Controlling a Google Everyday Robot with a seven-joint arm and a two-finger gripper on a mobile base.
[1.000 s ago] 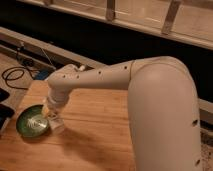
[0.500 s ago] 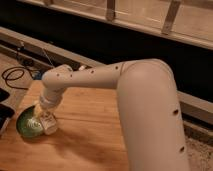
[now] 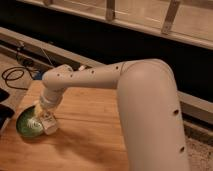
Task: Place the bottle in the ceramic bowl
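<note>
The green ceramic bowl (image 3: 24, 128) sits on the wooden table near its left edge. My gripper (image 3: 45, 115) hangs at the end of the white arm, right over the bowl's right rim. It is shut on the small pale bottle (image 3: 50, 126), which hangs below it at the bowl's right edge, low over the rim. I cannot tell whether the bottle touches the bowl. The arm hides the far part of the bowl's rim.
The wooden table (image 3: 90, 137) stretches right and toward the front. Black cables (image 3: 16, 75) lie on the floor at the far left. A dark object (image 3: 4, 114) sits at the table's left edge. A metal rail (image 3: 100, 62) runs behind the table.
The arm has moved only a little sideways, keeping the bottle at the bowl's right rim.
</note>
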